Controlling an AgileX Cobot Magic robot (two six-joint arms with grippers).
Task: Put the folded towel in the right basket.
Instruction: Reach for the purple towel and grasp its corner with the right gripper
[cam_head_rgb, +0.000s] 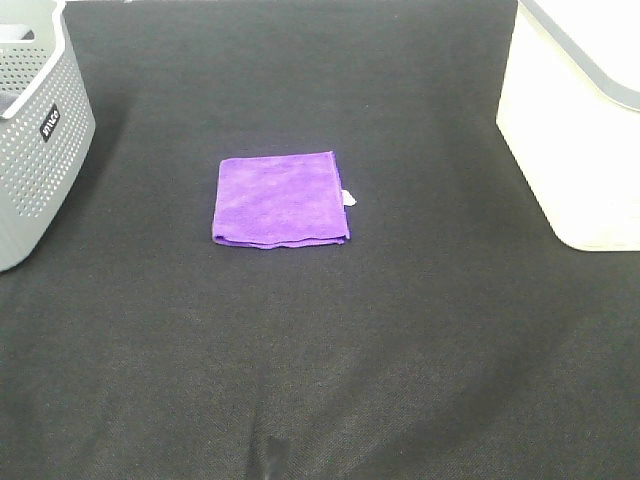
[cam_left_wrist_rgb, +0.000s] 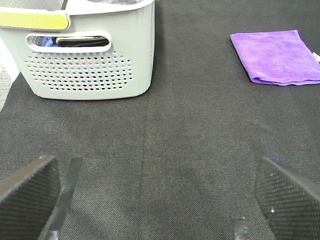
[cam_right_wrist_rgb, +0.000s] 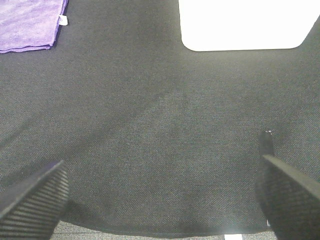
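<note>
The folded towel (cam_head_rgb: 281, 199) is a flat purple square with a small white tag on its right edge. It lies on the dark cloth in the middle of the table. It also shows in the left wrist view (cam_left_wrist_rgb: 277, 56) and in the right wrist view (cam_right_wrist_rgb: 31, 22). The right basket (cam_head_rgb: 580, 120) is cream-white with a grey rim and stands at the far right; it shows as a bright white wall in the right wrist view (cam_right_wrist_rgb: 247, 24). My left gripper (cam_left_wrist_rgb: 160, 195) is open and empty, well short of the towel. My right gripper (cam_right_wrist_rgb: 162, 195) is open and empty. Neither gripper shows in the high view.
A grey perforated basket (cam_head_rgb: 35, 130) with a black label stands at the far left, with dark items inside in the left wrist view (cam_left_wrist_rgb: 90, 55). The dark cloth's near edge (cam_right_wrist_rgb: 150, 232) shows below the right gripper.
</note>
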